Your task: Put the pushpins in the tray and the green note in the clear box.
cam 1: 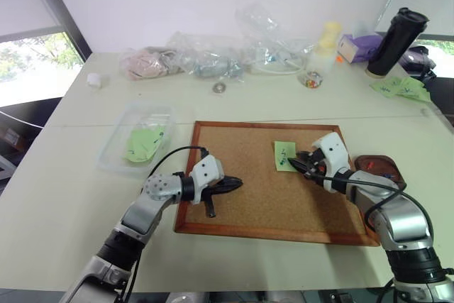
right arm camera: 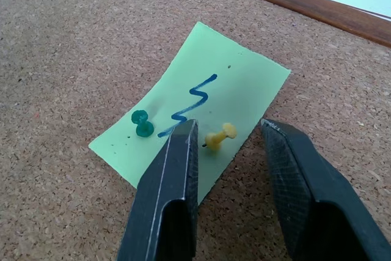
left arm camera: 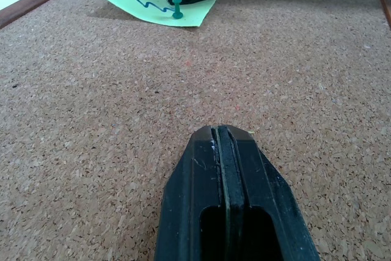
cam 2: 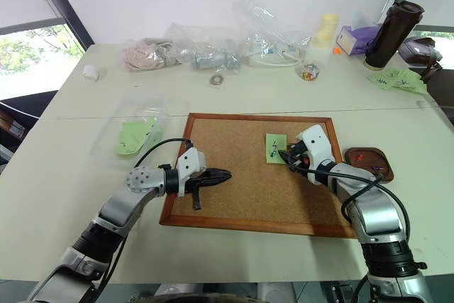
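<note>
The green note (right arm camera: pixel 195 99), with a blue scribble, lies on the cork board (cam 1: pixel 248 196), right of its middle. A green pushpin (right arm camera: pixel 143 123) and a yellow pushpin (right arm camera: pixel 220 137) stick in it. My right gripper (right arm camera: pixel 229 129) is open, its fingers on either side of the yellow pin with a gap left on one side. The left gripper (cam 1: pixel 234 184) is shut on nothing and rests low over the board's left part. The dark brown tray (cam 1: pixel 369 159) sits just off the board's right edge. The clear box (cam 1: pixel 117 150) stands left of the board with green paper inside.
Wrinkled plastic bags (cam 1: pixel 206 54) line the back of the table, with a small glass jar (cam 1: pixel 311 79), a black tumbler (cam 1: pixel 394 42) and loose green slips (cam 1: pixel 403 88) at the back right. A small white object (cam 1: pixel 93 80) lies far left.
</note>
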`<state>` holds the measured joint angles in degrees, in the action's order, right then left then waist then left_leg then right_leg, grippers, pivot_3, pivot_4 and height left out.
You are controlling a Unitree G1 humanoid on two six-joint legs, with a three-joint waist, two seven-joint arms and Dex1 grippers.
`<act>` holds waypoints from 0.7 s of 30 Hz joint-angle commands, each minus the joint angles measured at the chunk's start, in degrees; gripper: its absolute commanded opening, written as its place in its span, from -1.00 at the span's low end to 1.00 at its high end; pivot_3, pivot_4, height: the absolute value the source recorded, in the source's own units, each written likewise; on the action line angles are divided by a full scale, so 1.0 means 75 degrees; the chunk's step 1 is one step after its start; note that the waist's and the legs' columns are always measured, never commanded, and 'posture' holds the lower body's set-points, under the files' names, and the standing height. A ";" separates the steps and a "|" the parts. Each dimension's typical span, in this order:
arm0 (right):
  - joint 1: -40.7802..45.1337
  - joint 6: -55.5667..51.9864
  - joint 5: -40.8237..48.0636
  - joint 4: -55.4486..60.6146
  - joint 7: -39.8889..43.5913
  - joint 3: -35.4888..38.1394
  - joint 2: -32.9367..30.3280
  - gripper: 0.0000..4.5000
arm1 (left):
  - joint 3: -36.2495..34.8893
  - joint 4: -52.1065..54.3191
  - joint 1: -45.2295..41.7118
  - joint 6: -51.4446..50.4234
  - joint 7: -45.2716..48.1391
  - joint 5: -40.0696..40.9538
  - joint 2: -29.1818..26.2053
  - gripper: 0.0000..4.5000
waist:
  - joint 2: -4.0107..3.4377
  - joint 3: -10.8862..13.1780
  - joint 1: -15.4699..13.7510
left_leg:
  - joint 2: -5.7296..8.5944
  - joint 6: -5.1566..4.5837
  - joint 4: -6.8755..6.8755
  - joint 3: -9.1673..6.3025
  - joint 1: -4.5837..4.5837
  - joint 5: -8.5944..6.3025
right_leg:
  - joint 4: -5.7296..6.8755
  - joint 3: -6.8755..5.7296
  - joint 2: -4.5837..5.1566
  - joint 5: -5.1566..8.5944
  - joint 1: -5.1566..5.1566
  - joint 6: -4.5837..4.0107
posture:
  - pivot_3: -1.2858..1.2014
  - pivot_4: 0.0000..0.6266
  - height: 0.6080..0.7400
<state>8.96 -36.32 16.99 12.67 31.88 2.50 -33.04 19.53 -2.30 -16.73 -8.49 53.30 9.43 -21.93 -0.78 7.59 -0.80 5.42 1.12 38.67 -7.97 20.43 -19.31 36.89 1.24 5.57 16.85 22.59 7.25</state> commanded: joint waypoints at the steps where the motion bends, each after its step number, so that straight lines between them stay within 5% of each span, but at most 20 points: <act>1: 0.0040 0.0034 -0.0017 0.0156 0.0059 -0.0025 -0.0006 -0.53 | 0.0215 -0.0326 0.0156 -0.0320 -0.0085 -0.0356 -0.0083 -1.00 | 0.0000 0.0000 -0.0001 | 0.0000 0.0000 0.0000 0.0000 0.0000 0.0000 | 0.0000 0.0000 0.0000 0.0000 0.0000 0.0000 | 0.03 -0.52 1.00; 4: -0.0009 -0.0017 0.0013 0.0268 0.0053 0.0029 -0.0018 -0.99 | 0.0212 -0.0338 0.0155 -0.0310 -0.0098 -0.0360 -0.0075 -1.00 | 0.0000 0.0000 -0.0002 | 0.0000 0.0000 -0.0001 0.0000 0.0000 0.0000 | 0.0000 0.0000 0.0000 0.0000 0.0000 0.0000 | 0.03 -0.52 1.00; 12: -0.0143 -0.0552 0.0479 0.1023 -0.0228 0.0845 -0.0047 -0.99 | 0.0215 -0.0296 0.0183 -0.0336 -0.0129 -0.0361 -0.0081 -1.00 | 0.0001 0.0001 -0.0048 | 0.0000 0.0001 -0.0015 -0.0001 0.0005 0.0001 | -0.0014 0.0000 0.0002 0.0000 0.0003 0.0000 | 0.03 -0.52 1.00; 21: -0.0452 -0.1247 0.1496 0.0971 -0.0527 0.3756 -0.0545 -0.99 | 0.0245 -0.0396 0.0179 -0.0286 -0.0120 -0.0343 -0.0056 -1.00 | 0.0002 0.0001 -0.0177 | -0.0002 0.0009 -0.0068 -0.0001 0.0000 0.0006 | -0.0068 0.0000 0.0000 -0.0001 0.0001 0.0000 | 0.03 -0.52 1.00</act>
<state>6.39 -46.22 27.80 20.49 27.56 27.30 -36.12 20.15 -1.70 -16.77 -8.48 52.90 9.39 -21.67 -0.77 7.60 -2.12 5.40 1.18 38.14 -7.98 20.42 -19.27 36.36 1.24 5.56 16.85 22.58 7.24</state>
